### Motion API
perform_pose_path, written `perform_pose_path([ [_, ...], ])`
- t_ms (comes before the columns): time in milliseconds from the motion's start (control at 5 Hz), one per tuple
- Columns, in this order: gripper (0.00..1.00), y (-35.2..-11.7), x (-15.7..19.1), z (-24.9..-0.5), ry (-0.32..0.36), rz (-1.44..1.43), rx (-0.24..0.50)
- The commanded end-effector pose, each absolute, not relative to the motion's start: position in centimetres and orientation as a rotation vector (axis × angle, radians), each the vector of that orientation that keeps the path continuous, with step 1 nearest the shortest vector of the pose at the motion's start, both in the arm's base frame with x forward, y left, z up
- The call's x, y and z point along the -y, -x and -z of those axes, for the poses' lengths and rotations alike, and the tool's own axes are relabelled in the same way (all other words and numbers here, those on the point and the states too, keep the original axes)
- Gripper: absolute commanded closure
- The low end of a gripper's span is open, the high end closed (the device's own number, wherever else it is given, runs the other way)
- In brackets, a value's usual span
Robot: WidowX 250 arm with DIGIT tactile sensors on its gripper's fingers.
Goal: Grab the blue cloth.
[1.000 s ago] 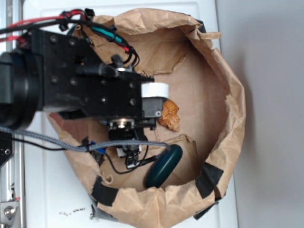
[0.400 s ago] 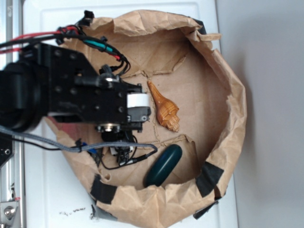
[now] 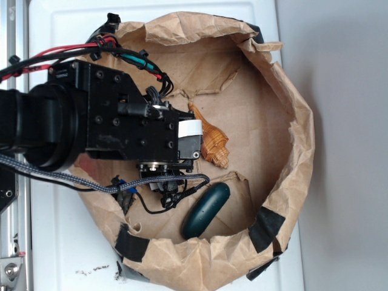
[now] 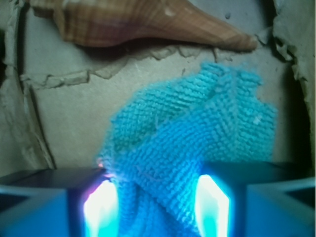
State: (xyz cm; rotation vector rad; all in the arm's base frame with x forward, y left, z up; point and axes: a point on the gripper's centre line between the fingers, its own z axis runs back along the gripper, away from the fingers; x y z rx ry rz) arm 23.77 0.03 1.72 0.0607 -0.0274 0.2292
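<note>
The blue cloth (image 4: 197, 128) lies bunched on the brown cardboard floor, its nubby folds crossing between my fingers. My gripper (image 4: 157, 207) stands over the cloth's near end. The fingers (image 4: 101, 210) press on the fabric from both sides, and the cloth fills the whole gap. In the exterior view the arm and gripper (image 3: 162, 185) hang over the left part of the paper bag and hide the cloth completely.
An orange-brown seashell (image 4: 138, 22) lies just beyond the cloth, and it shows beside the arm (image 3: 212, 142). A dark green oblong object (image 3: 206, 210) rests near the front. The crumpled paper bag wall (image 3: 297, 139) rings everything. Cables trail over the left rim.
The arm moved off the seashell, uncovering it, then came down a little, and it now overlaps the shell's left edge.
</note>
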Motion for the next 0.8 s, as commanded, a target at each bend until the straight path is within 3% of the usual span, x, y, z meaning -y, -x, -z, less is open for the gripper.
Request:
perform_pose_path([
  [0, 1.00, -24.0, -0.9, -2.4, -0.029, -0.250, 0.060],
  [400, 1.00, -24.4, -0.8, -3.1, -0.009, -0.254, 0.053],
  [600, 1.00, -24.3, -1.0, -5.3, 0.010, -0.265, 0.024],
])
